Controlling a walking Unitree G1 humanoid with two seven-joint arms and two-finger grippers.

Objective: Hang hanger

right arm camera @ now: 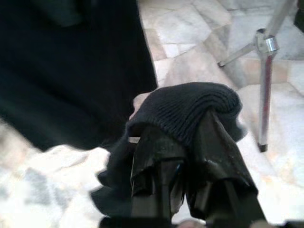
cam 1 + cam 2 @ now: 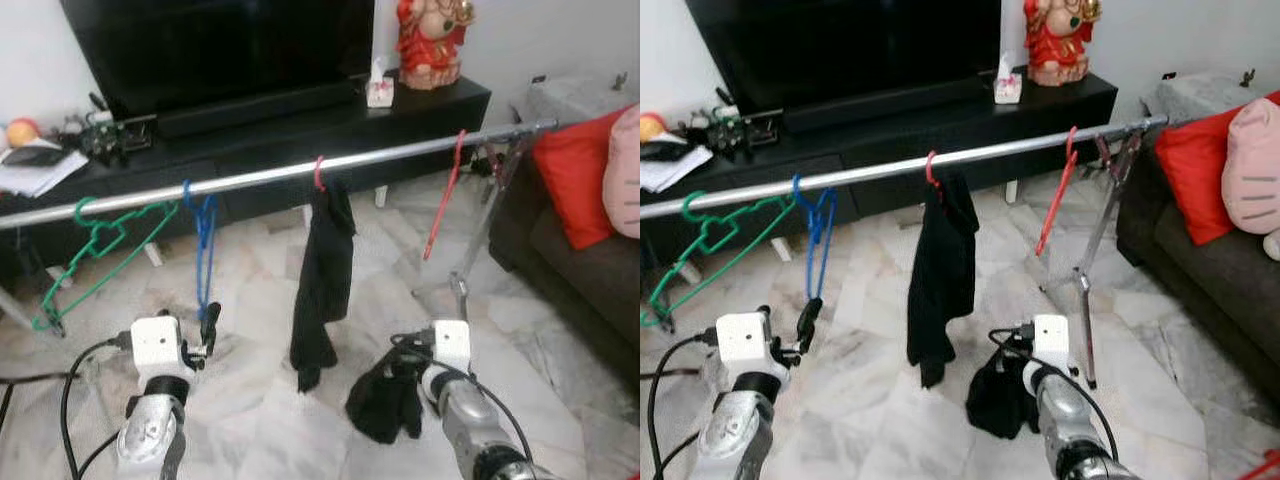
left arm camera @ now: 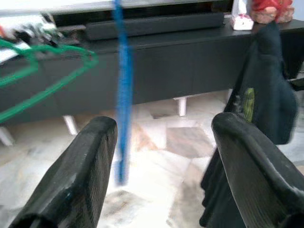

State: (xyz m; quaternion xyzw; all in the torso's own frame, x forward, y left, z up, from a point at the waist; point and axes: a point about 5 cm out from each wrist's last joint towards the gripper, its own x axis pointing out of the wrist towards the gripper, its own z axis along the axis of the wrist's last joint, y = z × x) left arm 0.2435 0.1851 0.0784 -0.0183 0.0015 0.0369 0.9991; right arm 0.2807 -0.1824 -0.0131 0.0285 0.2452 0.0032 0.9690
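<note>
**Blue hanger on rail, left claw open below it; right claw clamped on dark cloth**

Head views. A long silver metal rail is being carried across the room on a folding metal stand. Four hangers are being borne on it: a green plastic hanger tilted well off level, a narrow blue plastic hanger, a red hook under a black hanging garment, and a bare red plastic hanger. The blue hanger's hook is already sitting over the rail, so the hanging step is judged essentially complete. The left gripper is being held just under the blue hanger's lower end, very near it; contact cannot be told. The right gripper is being kept low over the marble floor with a bunched black knitted cloth at its tips, probably kept ready for a later hanger.

Left wrist view. The two black fingers are being held wide apart. The blue hanger is hanging between and beyond them, nearer one finger, untouched by both. The black garment is hanging off to the other side.

Right wrist view. The fingers are being pressed together, with the knitted cloth draped over and pinched between their tips.
</note>
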